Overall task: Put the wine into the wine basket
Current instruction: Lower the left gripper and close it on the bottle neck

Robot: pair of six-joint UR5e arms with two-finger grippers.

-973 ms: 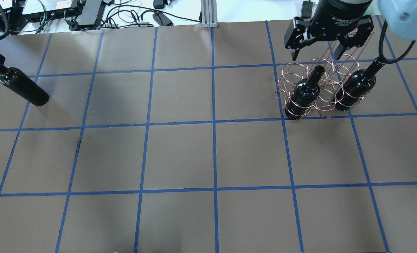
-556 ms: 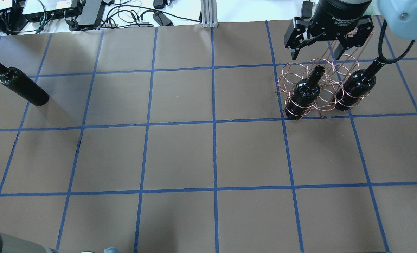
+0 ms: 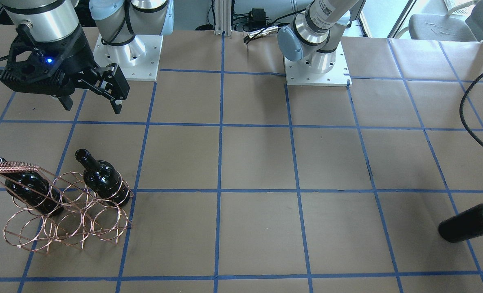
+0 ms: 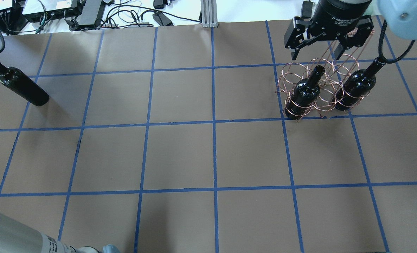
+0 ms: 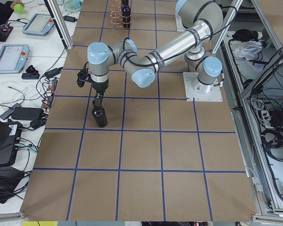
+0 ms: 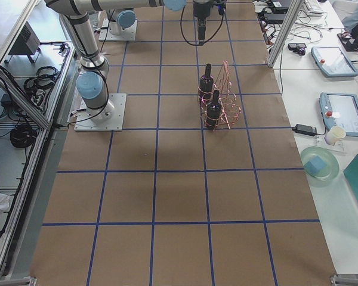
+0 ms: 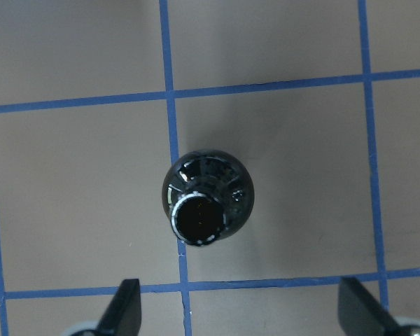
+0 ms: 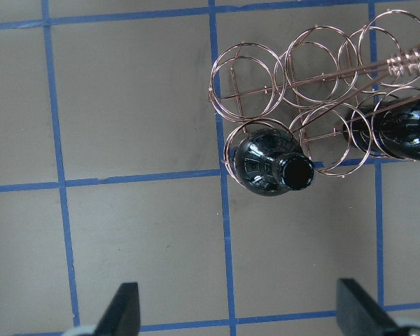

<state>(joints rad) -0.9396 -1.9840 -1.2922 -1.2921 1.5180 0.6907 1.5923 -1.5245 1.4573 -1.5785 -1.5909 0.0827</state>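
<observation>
One wine bottle stands alone on the table at the far left; it also shows in the left wrist view and the front view. My left gripper is open and empty above it, the bottle not between the fingers; in the left side view the gripper hangs just over the bottle's mouth. The copper wire wine basket stands at the far right with two bottles upright in its rings. My right gripper is open and empty, above the basket's far side.
Cables and power boxes and an aluminium post lie past the table's far edge. The left arm's elbow shows at the bottom left. The arm bases stand on the robot's side.
My left gripper has come down over the lone bottle's mouth and left the overhead view. The left arm's elbow has come in at the bottom left. The right arm has not moved.
</observation>
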